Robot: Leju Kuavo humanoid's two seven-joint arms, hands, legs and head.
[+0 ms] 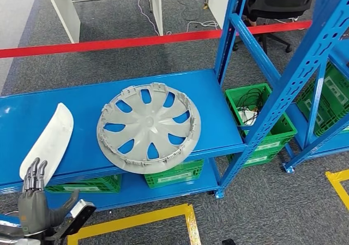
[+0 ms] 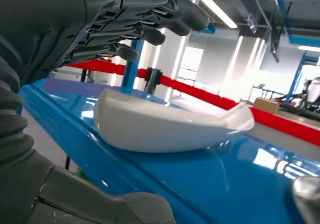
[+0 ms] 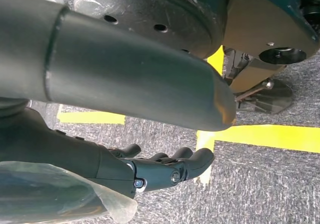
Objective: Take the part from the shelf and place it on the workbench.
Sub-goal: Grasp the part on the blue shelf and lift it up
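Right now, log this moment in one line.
left hand: open, nearing curved white plastic part | part: on blue metal shelf | right hand: open, hanging

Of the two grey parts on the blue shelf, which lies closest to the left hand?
The curved white-grey panel, at the shelf's left end just beyond the left hand. The round wheel cover lies farther right, mid-shelf.

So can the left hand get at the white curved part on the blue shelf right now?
Probably yes. The left hand is open just in front of the white curved part, which lies at the near edge of the blue shelf. Nothing sits between them, and the hubcap lies apart to one side.
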